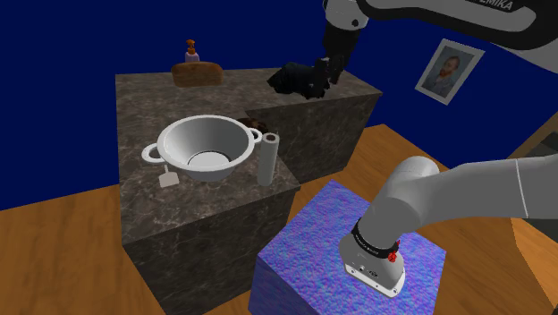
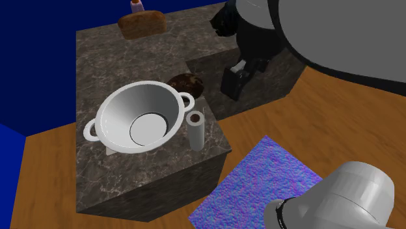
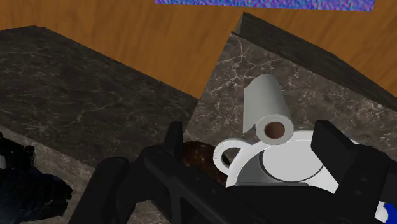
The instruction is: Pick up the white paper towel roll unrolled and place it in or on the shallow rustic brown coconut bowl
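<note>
The white paper towel roll (image 1: 267,159) (image 2: 196,129) stands upright near the corner of the marble counter (image 1: 179,215). It is next to a large white two-handled bowl (image 1: 207,150) (image 2: 140,117). The brown coconut bowl (image 1: 254,124) (image 2: 186,83) sits just behind the white bowl, partly hidden by it. My gripper (image 1: 321,82) (image 2: 233,83) hangs well above the counter, away from the roll. In the wrist view the gripper (image 3: 251,143) is open, with the roll (image 3: 266,108), the brown bowl (image 3: 200,156) and the white bowl (image 3: 286,167) far beyond its fingers.
A black object (image 1: 291,78) lies on the marble counter (image 1: 340,125) below the hand. A bread loaf (image 1: 197,73) and a small bottle (image 1: 190,49) stand at the back edge. The blue stand (image 1: 313,259) sits on the wood floor. A framed portrait (image 1: 450,70) hangs on the wall.
</note>
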Robot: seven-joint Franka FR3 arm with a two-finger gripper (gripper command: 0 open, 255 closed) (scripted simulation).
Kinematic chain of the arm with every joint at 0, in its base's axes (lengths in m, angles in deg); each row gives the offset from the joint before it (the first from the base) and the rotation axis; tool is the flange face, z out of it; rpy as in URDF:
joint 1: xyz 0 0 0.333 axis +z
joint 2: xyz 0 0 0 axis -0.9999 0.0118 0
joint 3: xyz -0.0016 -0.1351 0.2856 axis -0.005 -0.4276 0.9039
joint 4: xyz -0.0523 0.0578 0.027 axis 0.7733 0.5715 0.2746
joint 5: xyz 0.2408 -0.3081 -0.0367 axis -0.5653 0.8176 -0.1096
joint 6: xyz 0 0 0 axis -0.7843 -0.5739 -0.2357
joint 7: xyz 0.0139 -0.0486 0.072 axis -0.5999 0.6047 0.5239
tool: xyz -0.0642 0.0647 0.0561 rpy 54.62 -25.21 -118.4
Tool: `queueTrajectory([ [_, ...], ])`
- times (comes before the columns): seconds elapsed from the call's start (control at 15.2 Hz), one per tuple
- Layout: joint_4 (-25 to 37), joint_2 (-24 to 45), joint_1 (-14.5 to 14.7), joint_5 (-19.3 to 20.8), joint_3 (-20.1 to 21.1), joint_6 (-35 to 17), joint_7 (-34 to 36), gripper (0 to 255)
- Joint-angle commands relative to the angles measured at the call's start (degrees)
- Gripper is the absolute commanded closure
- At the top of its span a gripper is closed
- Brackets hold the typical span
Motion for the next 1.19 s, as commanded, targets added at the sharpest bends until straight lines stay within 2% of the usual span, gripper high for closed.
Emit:
queueTrajectory([
  [0.0,0.0,0.0,0.0,0.0,0.0,0.0,0.0,0],
  [0.53,-13.7,0.9,-1.2,-5.3,4.0,-17.8,12.8,0],
  [0.99,-20.9,8.4,-2.5,-9.3,8.8,-35.9,23.8,0],
  [1.12,-21.9,10.3,-2.8,-9.7,9.6,-39.1,25.2,0],
])
